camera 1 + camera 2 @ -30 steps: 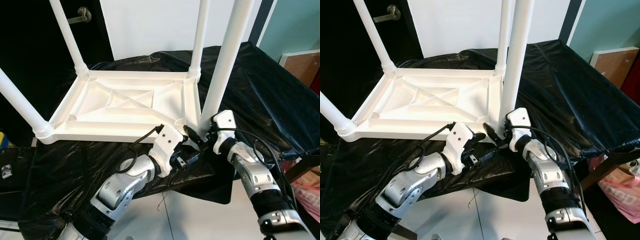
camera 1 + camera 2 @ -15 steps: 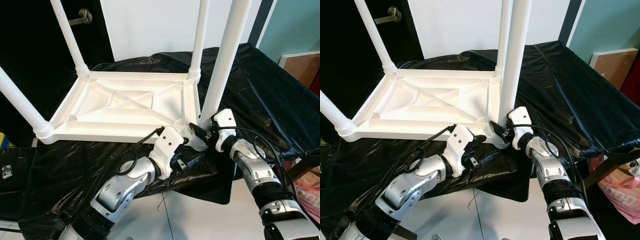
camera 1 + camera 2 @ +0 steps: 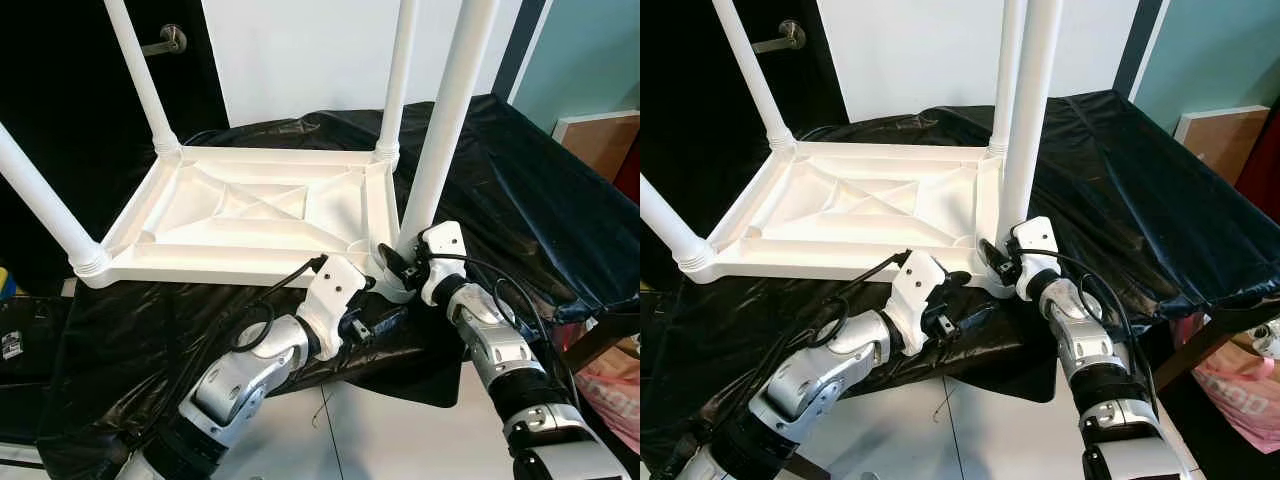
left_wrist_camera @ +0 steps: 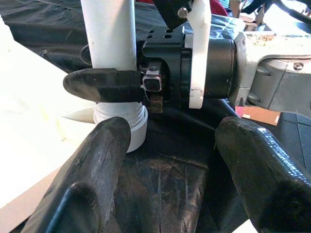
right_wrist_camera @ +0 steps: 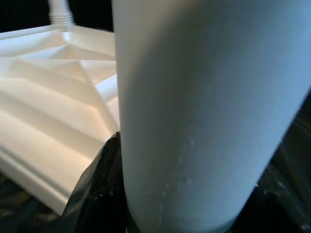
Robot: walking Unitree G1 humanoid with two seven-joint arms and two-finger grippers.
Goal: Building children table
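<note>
Right hand (image 3: 398, 268) clamps near leg (image 3: 440, 140) at tabletop (image 3: 250, 215) corner.

Two silver, segmented arms are seen, each ringed by ribbed black bands. A white housing is fitted at each wrist, with black cables looped alongside. The left gripper (image 4: 170, 160) and right gripper (image 3: 392, 264) are formed of long, matte black fingers.
</note>
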